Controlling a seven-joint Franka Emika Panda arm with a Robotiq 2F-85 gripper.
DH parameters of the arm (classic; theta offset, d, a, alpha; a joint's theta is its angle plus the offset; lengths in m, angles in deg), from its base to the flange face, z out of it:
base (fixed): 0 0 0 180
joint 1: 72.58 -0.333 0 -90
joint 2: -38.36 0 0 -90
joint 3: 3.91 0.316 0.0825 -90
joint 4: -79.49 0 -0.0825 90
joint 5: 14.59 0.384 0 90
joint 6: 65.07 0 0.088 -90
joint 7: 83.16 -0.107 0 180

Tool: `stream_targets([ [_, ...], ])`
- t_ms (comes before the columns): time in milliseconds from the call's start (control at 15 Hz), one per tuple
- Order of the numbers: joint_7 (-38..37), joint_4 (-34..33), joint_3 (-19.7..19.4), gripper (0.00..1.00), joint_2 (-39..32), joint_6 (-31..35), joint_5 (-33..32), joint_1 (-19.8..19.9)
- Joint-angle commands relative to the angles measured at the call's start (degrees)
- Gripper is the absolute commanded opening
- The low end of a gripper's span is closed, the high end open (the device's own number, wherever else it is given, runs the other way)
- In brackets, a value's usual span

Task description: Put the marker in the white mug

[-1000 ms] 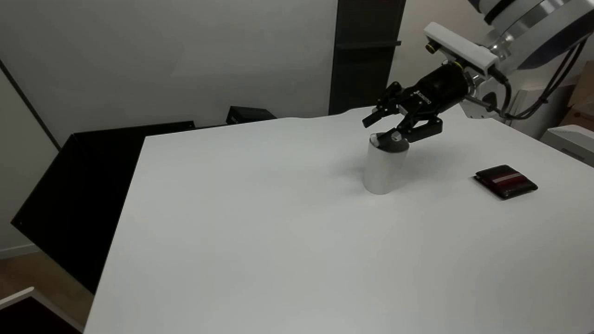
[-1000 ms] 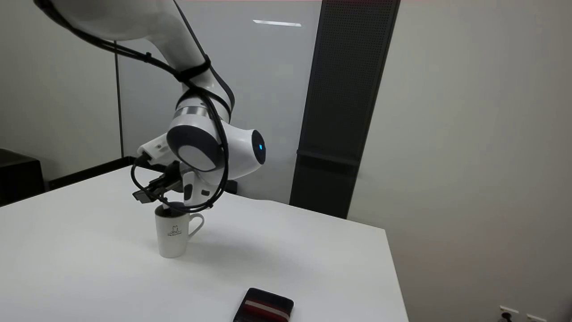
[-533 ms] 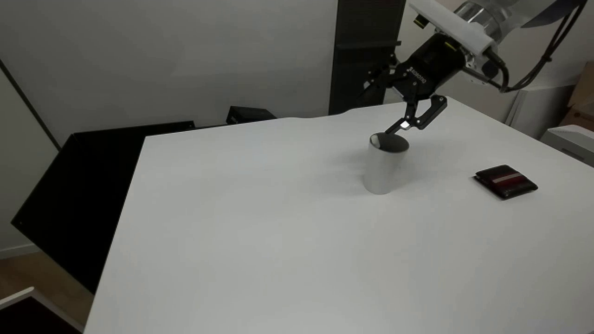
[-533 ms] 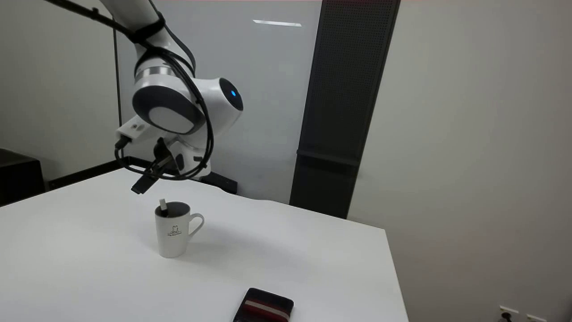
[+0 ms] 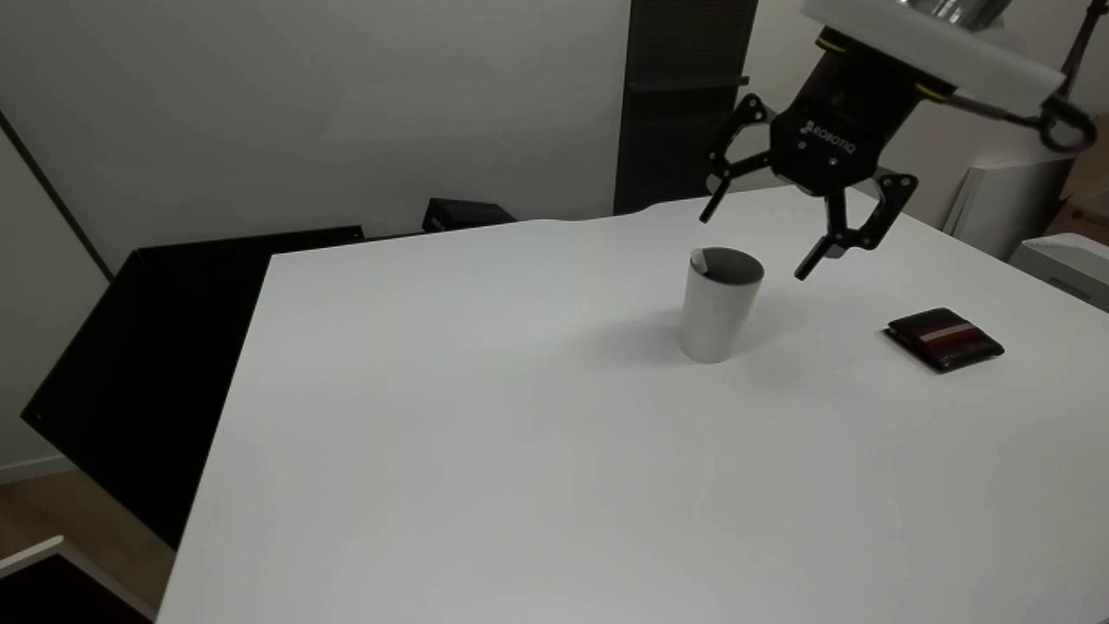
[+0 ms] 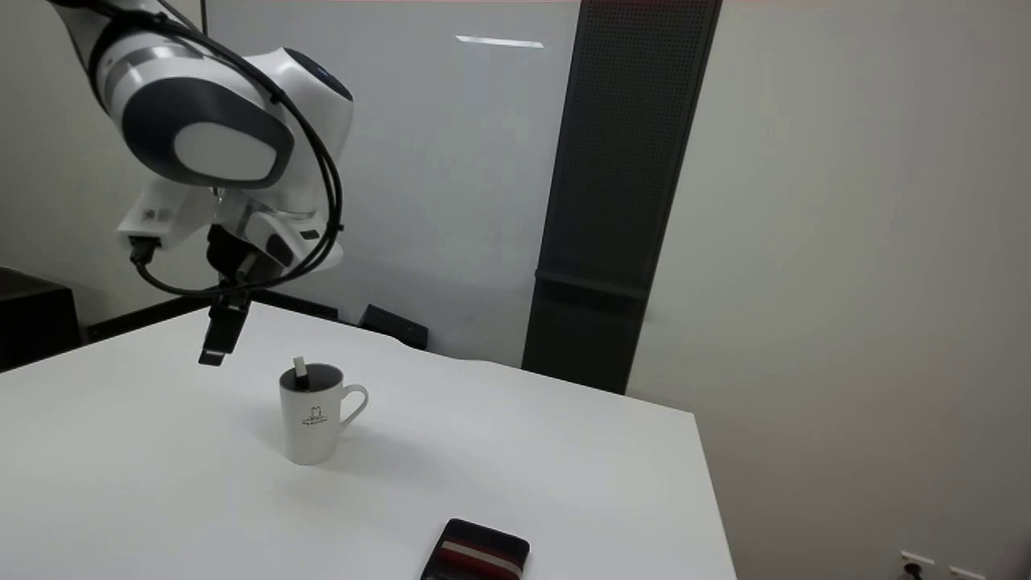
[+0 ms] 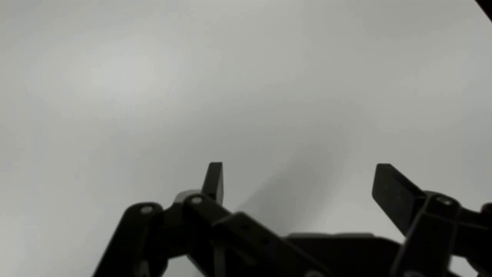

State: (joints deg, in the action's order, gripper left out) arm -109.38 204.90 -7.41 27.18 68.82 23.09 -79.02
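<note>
The white mug (image 5: 717, 319) stands upright on the white table in both exterior views; its handle and a small dark print on the mug (image 6: 312, 425) show from one side. Leaning inside it against the rim is the marker (image 6: 301, 372), its pale end sticking out above a dark band; the lower part is hidden by the mug wall. My gripper (image 5: 753, 248) hangs in the air beside the mug, apart from it, with its fingers spread wide. Between the fingertips of the gripper (image 7: 299, 164) in the wrist view there is only the table surface; neither mug nor marker shows there.
A dark wallet (image 5: 944, 339) with a red and pale stripe lies flat on the table (image 5: 450, 433). Beyond the far table edge sits a black box (image 5: 468, 214). A dark panel (image 6: 620, 201) stands against the wall.
The gripper has risen away from the mug's mouth, turned to point more downward and spread its fingers wider. The marker has stayed in the mug, its top shifting slightly. Mug and wallet have not moved.
</note>
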Motion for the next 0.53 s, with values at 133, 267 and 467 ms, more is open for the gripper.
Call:
stream_targets([
  [133, -0.05, 6.0, 0.53, 1.0, 7.5, -6.49, -21.23, 1.85],
  [267, 0.03, 4.36, 1.39, 1.0, 5.35, -5.88, -20.42, 2.57],
  [467, 0.09, 4.71, 1.64, 1.0, 5.64, -5.95, -21.07, 2.94],
])
